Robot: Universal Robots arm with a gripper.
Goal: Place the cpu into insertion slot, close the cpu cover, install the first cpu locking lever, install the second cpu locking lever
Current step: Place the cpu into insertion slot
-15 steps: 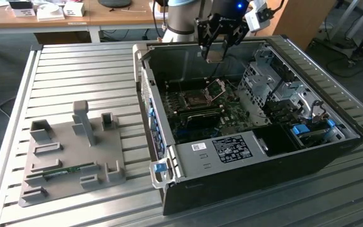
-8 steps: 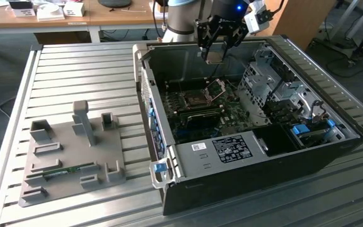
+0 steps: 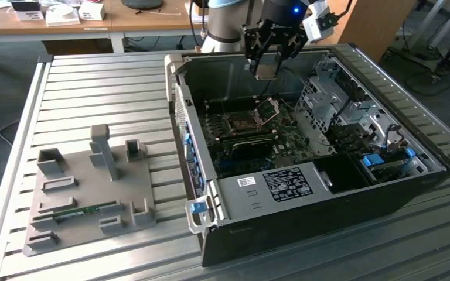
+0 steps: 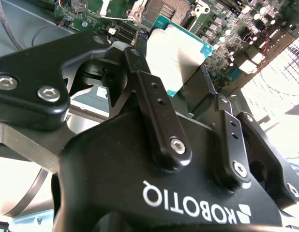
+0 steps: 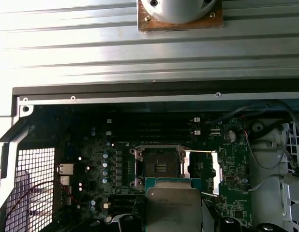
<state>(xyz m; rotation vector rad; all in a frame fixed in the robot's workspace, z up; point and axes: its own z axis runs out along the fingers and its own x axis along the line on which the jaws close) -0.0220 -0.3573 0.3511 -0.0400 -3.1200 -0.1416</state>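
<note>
Holds the cpu (image 4: 178,53) clamped edgewise in the gripper (image 3: 265,68), high above the insertion slot (image 5: 160,166), face parallel to it.

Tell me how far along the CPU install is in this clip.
Nothing is finished yet. In hand: the end effector, above the open case, is shut on the cpu. Left: the insertion slot is empty and the cpu cover is swung open beside it, so seating, closing and both levers are not yet done.

cpu (image 5: 172,205): 1 | insertion slot (image 5: 159,166): 1 | cpu cover (image 5: 216,169): 1 | computer case (image 3: 287,234): 1 | memory stick (image 3: 77,213): 1
</note>
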